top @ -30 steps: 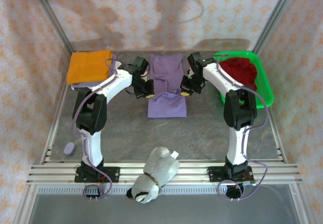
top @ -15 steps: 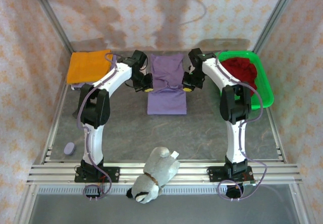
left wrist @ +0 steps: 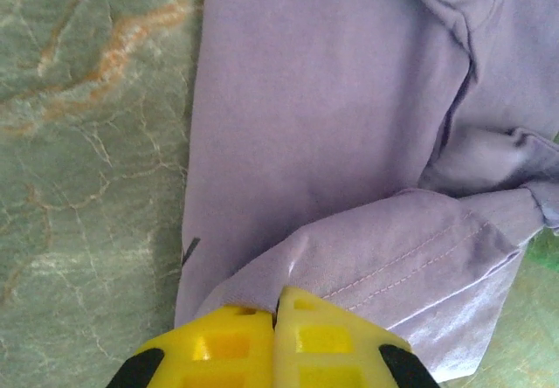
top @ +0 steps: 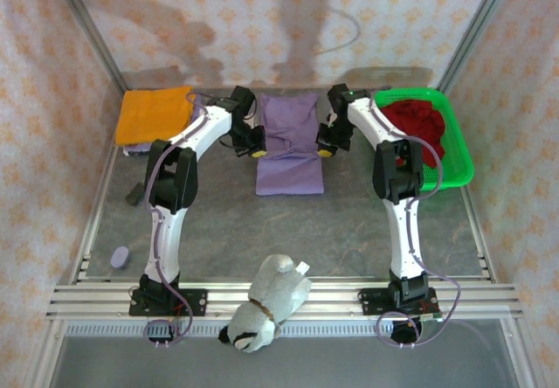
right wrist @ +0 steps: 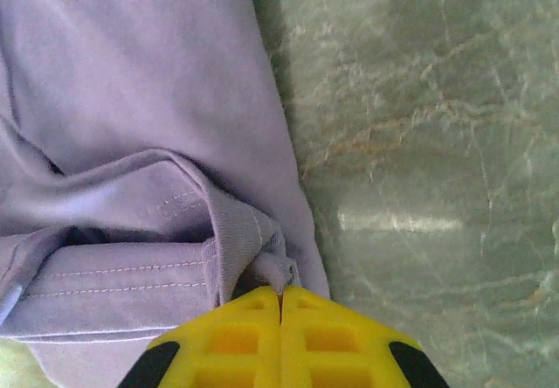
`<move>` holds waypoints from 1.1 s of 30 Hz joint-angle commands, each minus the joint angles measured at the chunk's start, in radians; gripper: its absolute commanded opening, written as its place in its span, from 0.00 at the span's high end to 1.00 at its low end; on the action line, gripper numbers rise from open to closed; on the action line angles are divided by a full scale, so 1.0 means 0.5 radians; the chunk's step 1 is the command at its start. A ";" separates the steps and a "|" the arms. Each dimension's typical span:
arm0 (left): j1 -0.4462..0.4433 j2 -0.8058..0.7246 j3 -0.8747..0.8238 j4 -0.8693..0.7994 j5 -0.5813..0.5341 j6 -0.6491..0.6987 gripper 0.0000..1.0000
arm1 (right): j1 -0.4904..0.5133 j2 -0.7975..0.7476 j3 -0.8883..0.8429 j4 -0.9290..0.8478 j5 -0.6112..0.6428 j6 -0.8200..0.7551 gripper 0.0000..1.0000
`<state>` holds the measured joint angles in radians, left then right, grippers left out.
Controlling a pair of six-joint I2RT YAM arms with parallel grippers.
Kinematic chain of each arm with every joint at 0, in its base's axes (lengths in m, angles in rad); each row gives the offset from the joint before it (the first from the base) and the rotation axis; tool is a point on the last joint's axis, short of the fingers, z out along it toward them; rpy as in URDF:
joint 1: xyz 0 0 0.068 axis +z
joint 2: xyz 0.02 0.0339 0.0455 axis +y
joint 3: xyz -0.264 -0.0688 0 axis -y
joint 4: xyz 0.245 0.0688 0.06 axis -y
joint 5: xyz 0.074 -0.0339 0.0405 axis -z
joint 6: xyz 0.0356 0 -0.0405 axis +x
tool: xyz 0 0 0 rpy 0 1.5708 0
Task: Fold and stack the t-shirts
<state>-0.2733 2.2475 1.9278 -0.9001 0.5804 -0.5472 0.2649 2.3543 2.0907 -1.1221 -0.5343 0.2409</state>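
Top external shows our left gripper (top: 255, 153) and right gripper (top: 325, 151), each pinched shut on the purple tee (top: 290, 126) at the desk's (top: 367, 222) far middle, now carried slightly farther back, so we judge the fold underway.

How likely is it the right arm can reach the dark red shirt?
Probably not yet: its jaws are shut on the lavender shirt. Once released, yes: the dark red shirt lies uncovered in the basket beside it.

marbled table (top: 367, 222), lavender t-shirt (top: 290, 174), orange t-shirt (top: 153, 115), green basket (top: 460, 148)
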 commanded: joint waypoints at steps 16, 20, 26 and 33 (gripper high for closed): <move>0.102 -0.426 -0.498 0.312 0.161 -0.149 0.68 | -0.038 -0.557 -0.473 0.132 -0.048 -0.015 0.58; 0.052 -0.426 -0.604 0.402 0.186 -0.187 0.69 | -0.033 -0.492 -0.516 0.216 -0.202 0.013 0.77; -0.018 -0.351 -0.617 0.488 0.183 -0.227 0.69 | -0.037 -0.264 -0.391 0.325 -0.515 0.001 0.88; -0.015 -0.187 -0.360 0.326 0.147 -0.161 0.69 | -0.058 0.187 0.159 0.207 -0.525 -0.036 0.89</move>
<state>-0.2874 2.1262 1.6897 -0.6930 0.6579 -0.6464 0.2478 2.4176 2.0972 -1.0054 -0.7864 0.2375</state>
